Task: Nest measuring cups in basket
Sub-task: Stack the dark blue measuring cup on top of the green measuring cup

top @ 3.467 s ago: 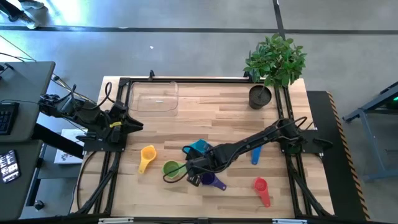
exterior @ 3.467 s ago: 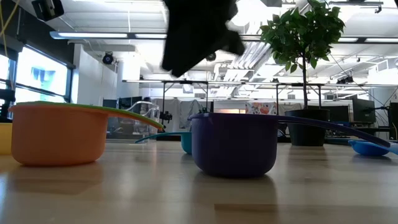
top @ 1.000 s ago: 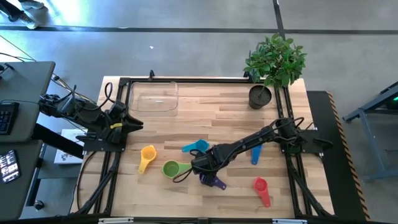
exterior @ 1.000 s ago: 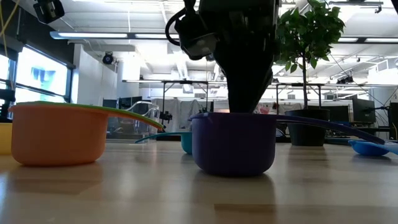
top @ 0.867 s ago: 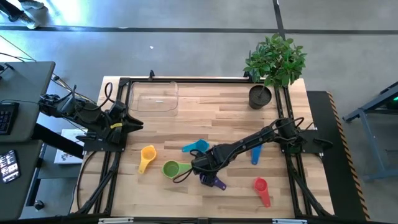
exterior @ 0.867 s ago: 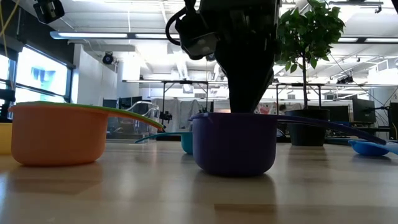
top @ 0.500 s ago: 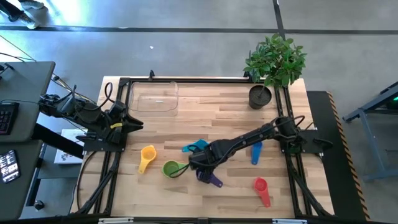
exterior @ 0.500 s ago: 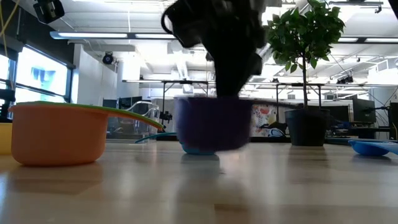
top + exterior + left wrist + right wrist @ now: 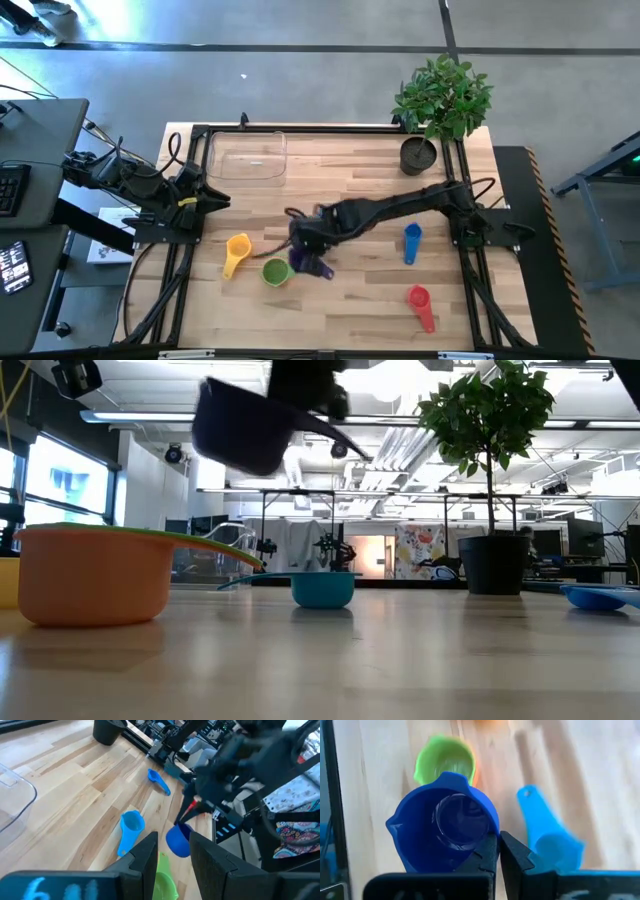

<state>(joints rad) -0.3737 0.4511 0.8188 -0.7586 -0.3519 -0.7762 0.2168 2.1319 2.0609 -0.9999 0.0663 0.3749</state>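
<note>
Purple plastic measuring cup (image 9: 304,262), a small round scoop with a short flat handle, hangs above the wooden table (image 9: 360,170) in the right gripper (image 9: 312,238), whose fingers are pinched together on the cup's rim, as the right wrist view shows; that view renders the cup deep blue (image 9: 445,832). In the low view the cup (image 9: 240,425) is clearly off the surface and tilted. It hangs just beside the green scoop cup (image 9: 275,271) and near the yellow scoop cup (image 9: 237,250), with the light blue cup (image 9: 322,588) resting on the table further back.

The relation that matters is where the clear shallow rectangular plastic tub (image 9: 247,157) lies from the held cup: at the far left corner of the table, well apart from the cup, beyond it and toward the left arm's side. The tub looks empty, so nesting seems barely begun. To reach it the right arm would have to stretch across the table diagonally.

The left gripper (image 9: 172,852) waits folded at the table's left edge, nearer the tub, its fingers a little apart and holding nothing.
</note>
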